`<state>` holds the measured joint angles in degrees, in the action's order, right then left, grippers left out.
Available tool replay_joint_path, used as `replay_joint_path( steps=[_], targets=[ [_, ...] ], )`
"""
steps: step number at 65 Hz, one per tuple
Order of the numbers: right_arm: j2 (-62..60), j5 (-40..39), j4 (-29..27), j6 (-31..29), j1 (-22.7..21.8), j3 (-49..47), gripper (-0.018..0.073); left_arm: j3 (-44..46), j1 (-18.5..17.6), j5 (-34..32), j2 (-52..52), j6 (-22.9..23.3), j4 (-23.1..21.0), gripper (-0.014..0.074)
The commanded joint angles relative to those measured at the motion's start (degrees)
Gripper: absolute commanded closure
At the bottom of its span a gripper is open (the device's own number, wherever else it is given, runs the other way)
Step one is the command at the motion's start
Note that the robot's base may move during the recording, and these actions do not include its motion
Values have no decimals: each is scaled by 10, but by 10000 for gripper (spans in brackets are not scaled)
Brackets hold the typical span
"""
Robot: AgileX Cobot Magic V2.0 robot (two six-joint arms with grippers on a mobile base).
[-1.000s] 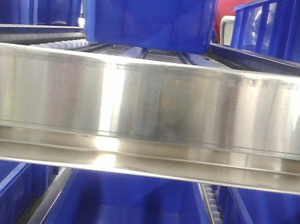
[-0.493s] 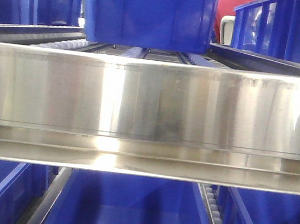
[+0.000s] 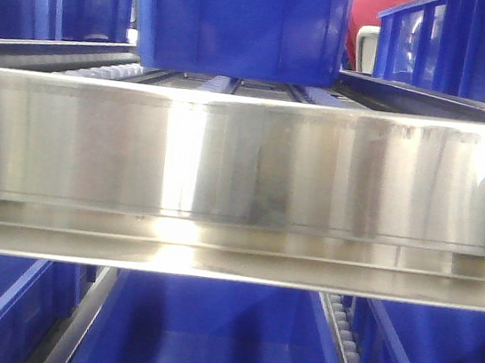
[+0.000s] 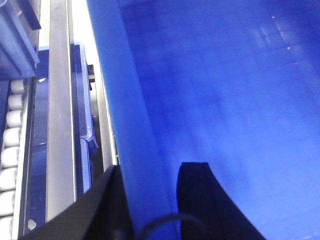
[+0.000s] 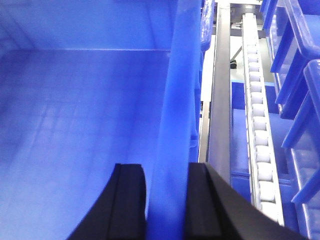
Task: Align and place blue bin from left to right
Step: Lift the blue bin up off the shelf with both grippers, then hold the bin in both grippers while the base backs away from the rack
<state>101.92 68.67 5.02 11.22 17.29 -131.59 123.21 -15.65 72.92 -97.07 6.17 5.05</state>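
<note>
Steel rail (image 3: 245, 164) fronts a roller rack, w/ other blue crates (image 3: 457, 49) alongside; the blue bin (image 3: 241, 25) is centred on the upper level, low over the rollers (image 5: 260, 135). L gripper (image 4: 150, 175) pinches the bin's left wall, one finger inside, one outside, while R gripper (image 5: 165, 175) clamps the right wall likewise, just beside the rack's grey side rail (image 5: 220, 100).

Polished steel crossbeam (image 3: 245, 164) spans the front view, with bright glare streaks across it. Behind the beam, white roller tracks (image 3: 105, 69) run back between grey steel rails (image 3: 433, 95). Below the beam is a lower rack level with lower crates (image 3: 204, 338), blue, and a roller strip (image 3: 350, 348). Above the beam's right end are side crates (image 3: 439, 46), blue, and a red shape (image 3: 372, 15), blurred.
</note>
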Motion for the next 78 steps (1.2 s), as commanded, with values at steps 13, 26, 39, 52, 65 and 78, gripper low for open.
replay_joint_path(
  steps=[13, 26, 39, 52, 65, 78],
  targets=[
    [-14, -78, 15, -11, -1, -10, 629, 10, -6, -36, 11, -11, -7, 708],
    [-14, -78, 15, -11, -1, -10, 629, 10, -6, -36, 11, -11, -7, 708],
    [-14, -78, 15, -11, -1, -10, 629, 10, -6, -36, 11, -11, -7, 708],
    [-14, -78, 15, -11, -1, -10, 629, 10, -6, -36, 11, -11, -7, 708],
    [-14, -78, 15, -11, -1, -10, 629, 10, -6, -36, 11, -11, -7, 708],
    [-14, -78, 15, -11, -1, -10, 629, 10, -6, -36, 11, -11, -7, 708]
  ],
)
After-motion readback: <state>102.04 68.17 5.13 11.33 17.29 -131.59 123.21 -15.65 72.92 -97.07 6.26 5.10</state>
